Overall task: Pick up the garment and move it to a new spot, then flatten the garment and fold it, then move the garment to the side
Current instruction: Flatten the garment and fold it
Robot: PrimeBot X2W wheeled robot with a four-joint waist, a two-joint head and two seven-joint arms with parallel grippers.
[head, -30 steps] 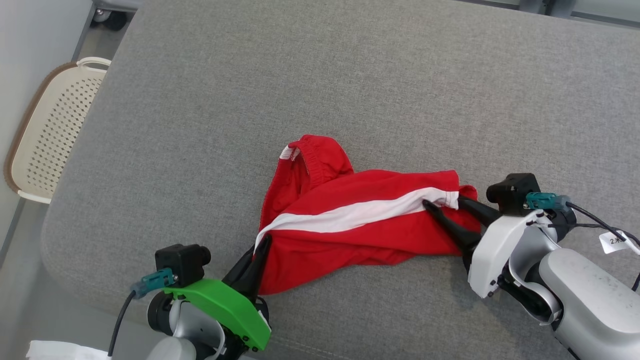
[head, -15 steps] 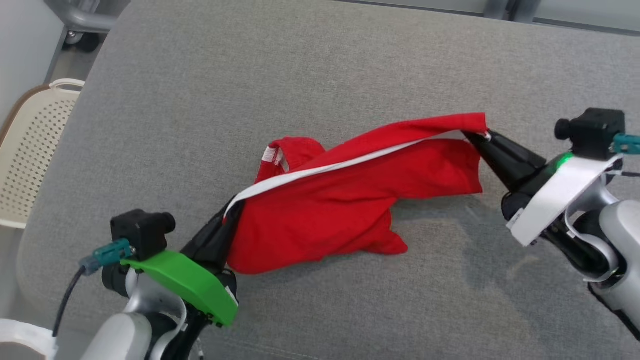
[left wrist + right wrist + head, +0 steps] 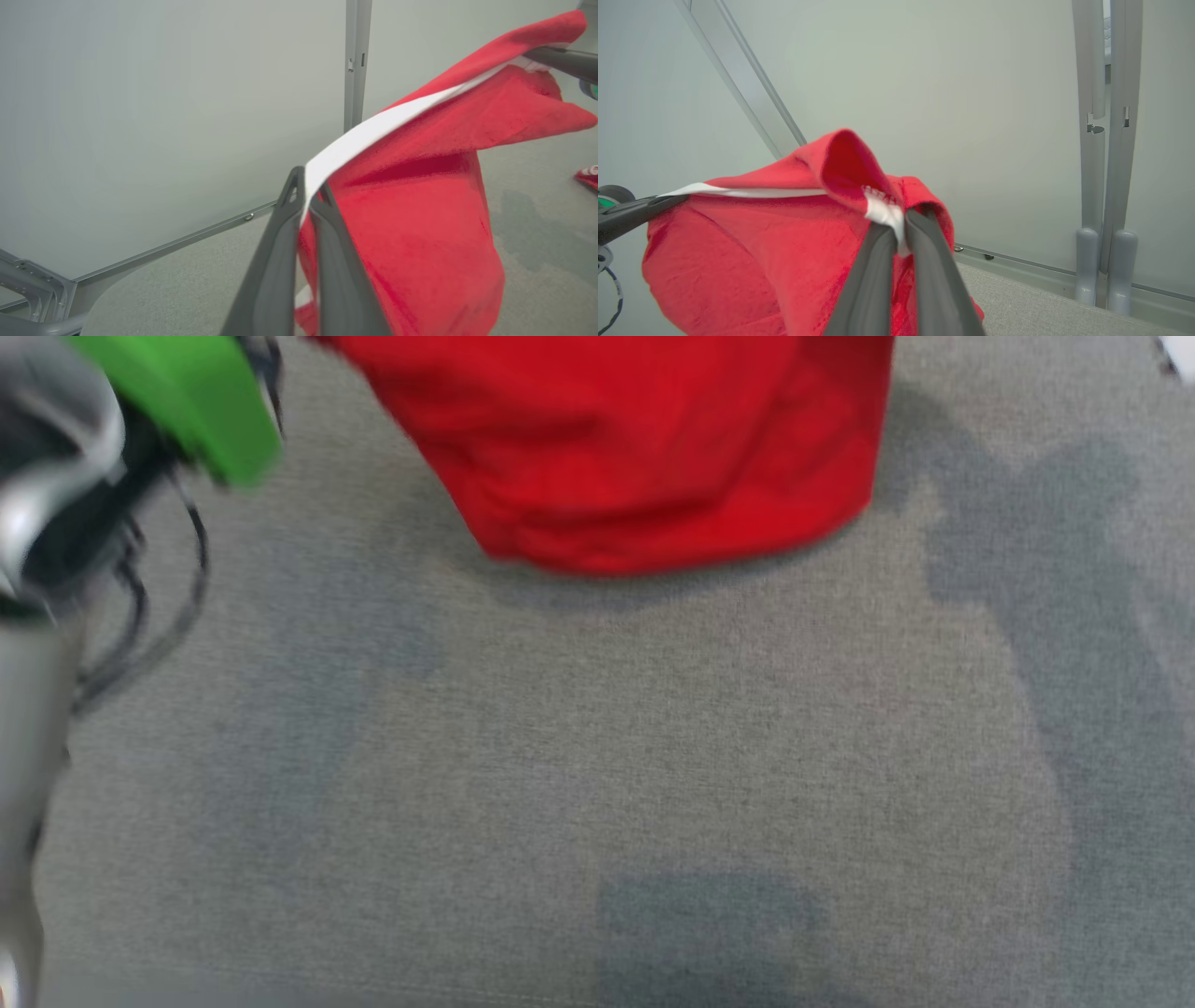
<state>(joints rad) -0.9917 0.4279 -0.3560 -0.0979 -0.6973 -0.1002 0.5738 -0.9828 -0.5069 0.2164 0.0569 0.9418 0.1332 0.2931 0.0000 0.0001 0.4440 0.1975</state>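
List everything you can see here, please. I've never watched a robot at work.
garment: one, red with a white stripe, held up between both grippers, hanging over the surface.
padded surface: one, grey fabric, beneath the garment.
wall panels: several, pale grey, behind the surface.
metal posts: a few, grey, standing against the wall panels.
left arm cover: one, green, upper left of the head view.
left gripper: one, dark fingers, shut on the garment's white stripe.
right gripper: one, dark fingers, shut on the garment's white-trimmed corner.

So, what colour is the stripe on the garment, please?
White stripe on red garment; left wrist view.
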